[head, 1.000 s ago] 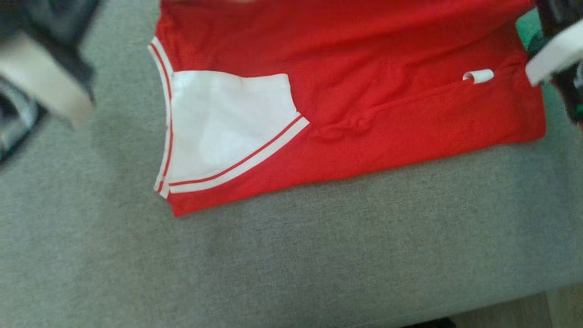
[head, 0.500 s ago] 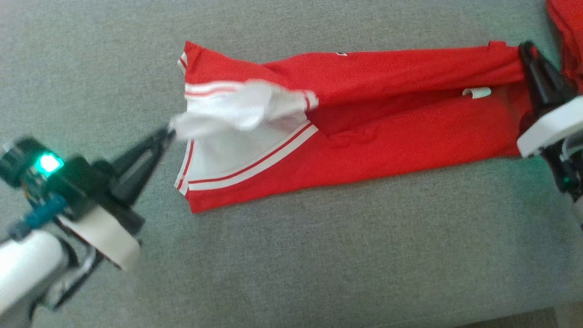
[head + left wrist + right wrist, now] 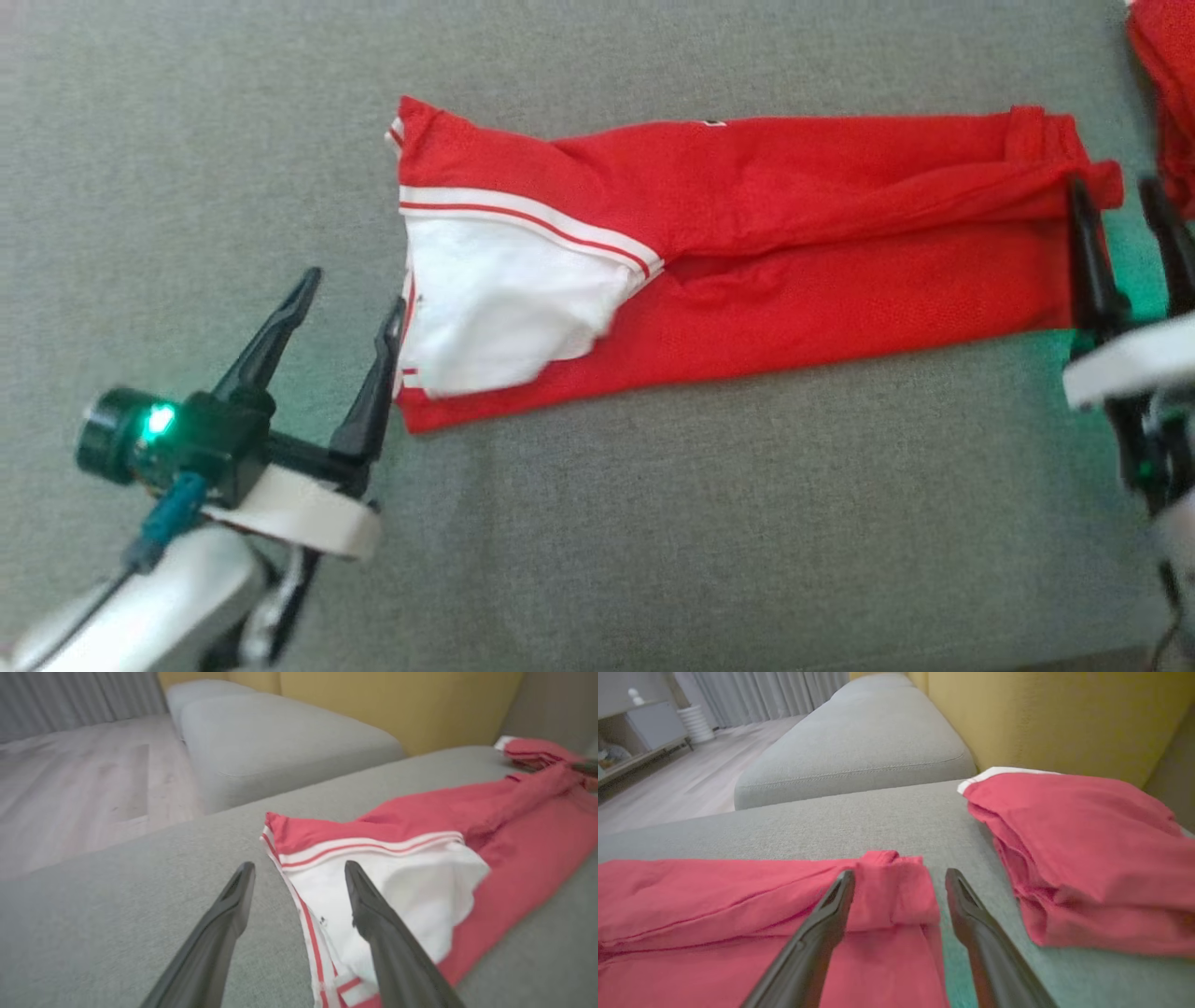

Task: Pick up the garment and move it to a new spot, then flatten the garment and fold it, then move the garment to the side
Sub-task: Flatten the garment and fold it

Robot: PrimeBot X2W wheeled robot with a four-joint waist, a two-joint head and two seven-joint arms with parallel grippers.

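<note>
Left gripper is noted spread, set at the white-panelled end of the garment. Right gripper is also spread, straddling the opposite red corner. The garment is laid as 1 long strip on the grey sofa cushion. A 2nd folded red garment is shown more fully in the right wrist view, near that corner.

Soft, even light fell across the grey sofa seat, leaving only faint shadows under the garment. A green lamp behind the left claw glowed, and a teal cast lay on the seat by the right claw. The head view was slightly soft. In both wrist views the red looked washed to pink, the fingers blurred toward the bottom edge, and the far room was out of focus.
</note>
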